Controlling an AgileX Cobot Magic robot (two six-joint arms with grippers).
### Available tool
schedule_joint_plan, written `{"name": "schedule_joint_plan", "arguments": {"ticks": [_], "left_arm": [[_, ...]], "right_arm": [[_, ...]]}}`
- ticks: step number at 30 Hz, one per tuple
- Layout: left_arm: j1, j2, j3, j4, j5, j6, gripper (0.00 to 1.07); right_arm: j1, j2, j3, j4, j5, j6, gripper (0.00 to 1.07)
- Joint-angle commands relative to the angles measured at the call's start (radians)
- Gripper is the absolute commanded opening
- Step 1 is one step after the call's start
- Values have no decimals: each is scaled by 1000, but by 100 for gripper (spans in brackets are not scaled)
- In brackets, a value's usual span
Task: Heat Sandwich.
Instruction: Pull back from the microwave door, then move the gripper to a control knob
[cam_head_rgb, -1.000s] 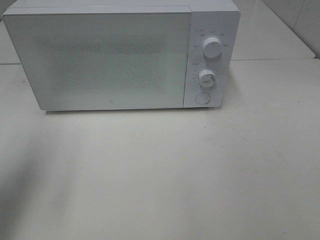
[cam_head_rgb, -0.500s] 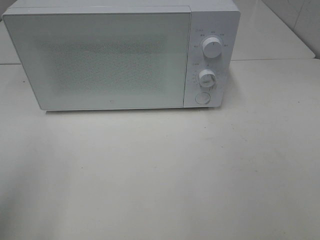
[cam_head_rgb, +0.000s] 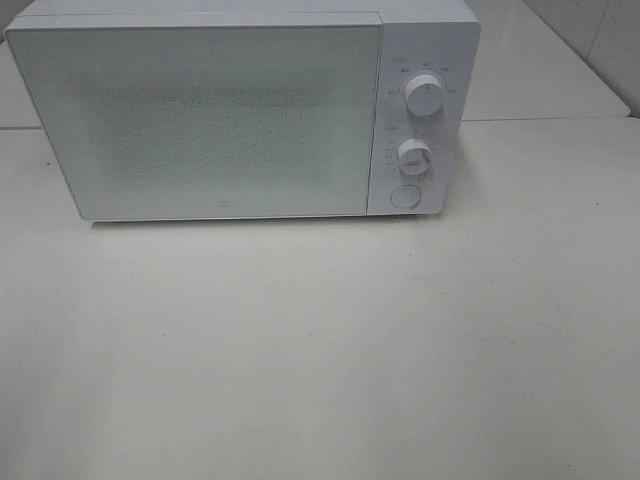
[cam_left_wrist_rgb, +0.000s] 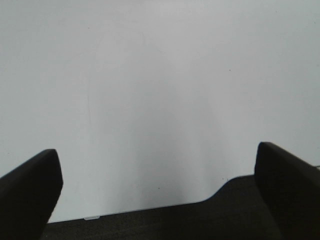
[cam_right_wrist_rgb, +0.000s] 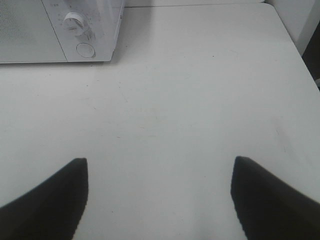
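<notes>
Left pincer (cam_left_wrist_rgb: 156, 152) gaped wide over the plain white table (cam_head_rgb: 320, 350); the boxy white microwave (cam_head_rgb: 200, 120) stood shut; the right pincer (cam_right_wrist_rgb: 160, 161) gaped wide too. No sandwich showed anywhere; probably soft and light, it would want a gentle hold at its crust edges.

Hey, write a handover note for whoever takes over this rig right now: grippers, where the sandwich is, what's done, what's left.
The left gripper is open and empty, over the bare table near its edge.
The right gripper is open and empty, over the table in front of the microwave.
The microwave's door is shut.
The sandwich shows in no view, and the door hides the inside.
Done: cannot be judged.
Left: probably find the sandwich first, then go on with heating.
</notes>
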Motion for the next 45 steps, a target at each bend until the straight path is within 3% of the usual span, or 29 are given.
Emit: {"name": "schedule_joint_plan", "arguments": {"ticks": [1,10,16,45], "left_arm": [[2,-47,3,13,-13,-21,103],[2,-156,3,13,-14,-19,103],[2,-322,3,13,-14,-16,103],[2,-321,3,13,-14,-16,103]], "right_arm": [[-2,-25,0,-4,-6,-1,76],[-2,-25,0,-4,-6,-1,76],[-2,-25,0,-4,-6,-1,76],[-2,-20,0,-4,-6,-1,76]]}}
